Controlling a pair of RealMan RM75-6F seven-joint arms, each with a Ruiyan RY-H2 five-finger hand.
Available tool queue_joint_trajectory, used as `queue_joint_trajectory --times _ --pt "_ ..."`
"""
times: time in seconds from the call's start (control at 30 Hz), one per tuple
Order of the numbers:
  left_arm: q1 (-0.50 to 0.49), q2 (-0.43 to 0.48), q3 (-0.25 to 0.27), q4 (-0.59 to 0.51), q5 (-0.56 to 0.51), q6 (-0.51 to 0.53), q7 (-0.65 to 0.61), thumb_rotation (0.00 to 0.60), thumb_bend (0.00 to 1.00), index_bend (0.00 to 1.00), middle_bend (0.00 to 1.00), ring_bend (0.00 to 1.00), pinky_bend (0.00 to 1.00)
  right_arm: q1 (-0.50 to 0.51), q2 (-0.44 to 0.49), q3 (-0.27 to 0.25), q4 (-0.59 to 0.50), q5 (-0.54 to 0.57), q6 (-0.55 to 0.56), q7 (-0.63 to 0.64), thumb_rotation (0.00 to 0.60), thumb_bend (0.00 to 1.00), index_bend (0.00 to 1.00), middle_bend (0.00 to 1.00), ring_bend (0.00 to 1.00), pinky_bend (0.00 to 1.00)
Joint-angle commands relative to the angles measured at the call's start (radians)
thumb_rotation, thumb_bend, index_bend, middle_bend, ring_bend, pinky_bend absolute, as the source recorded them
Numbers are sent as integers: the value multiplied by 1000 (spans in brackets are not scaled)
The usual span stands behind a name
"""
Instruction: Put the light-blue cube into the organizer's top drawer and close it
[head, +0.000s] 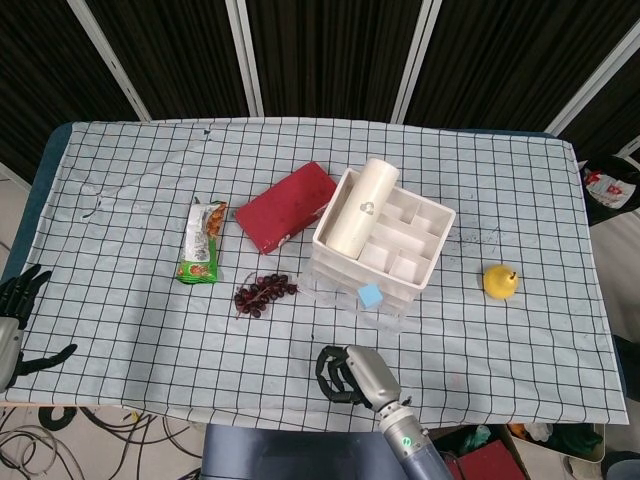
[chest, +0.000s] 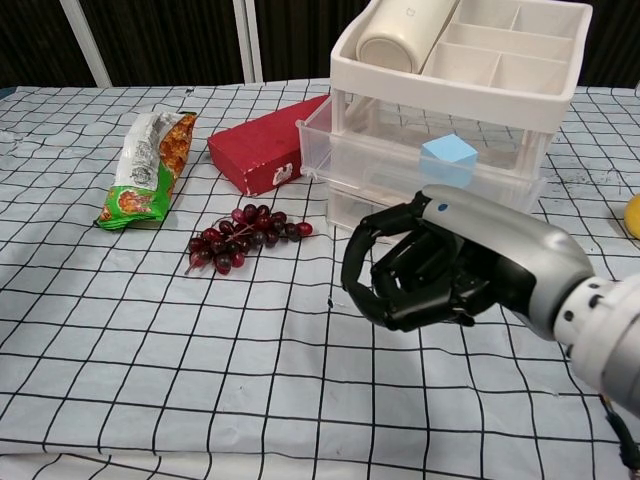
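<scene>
Fingers (chest: 395, 285) of right hand (chest: 440, 265) curled in, empty, near bench front edge. Left hand (head: 15, 320) at front-left corner, fingers spread, empty. Blue cube (chest: 447, 153) in open top drawer (chest: 400, 170), drawer's long axis along organizer (head: 385, 240) front.

Both views are brightly and evenly lit, seemingly from overhead, and the checked cloth (head: 300, 200) over the surface reads clean white without blown-out patches. Shadows are soft and short: a faint one under the right hand (chest: 440, 270) in the chest view, and thin ones hugging the grapes (chest: 245, 235) and the red box (chest: 265, 150). The backdrop stays near black in both. The clear drawer (chest: 430, 175) carries pale reflections along its front wall, and the hand's silver shell shows a mild sheen. Focus is sharp across the head view; in the chest view the wrist at the lower right edge looks slightly soft. Grid lines look wavy in places in both.
</scene>
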Motion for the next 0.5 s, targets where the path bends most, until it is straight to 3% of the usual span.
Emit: queue_joint_trajectory --times 0.03,0.5 --pt "0 1 0 0 -1 0 -1 600 17 0 0 0 0 19 -31 37 32 30 -2 -12 600 467 753 812 882 884" --pt "0 5 -3 -4 -8 -4 -10 600 17 0 0 0 0 83 -99 209 143 162 25 -32 600 467 752 808 877 878"
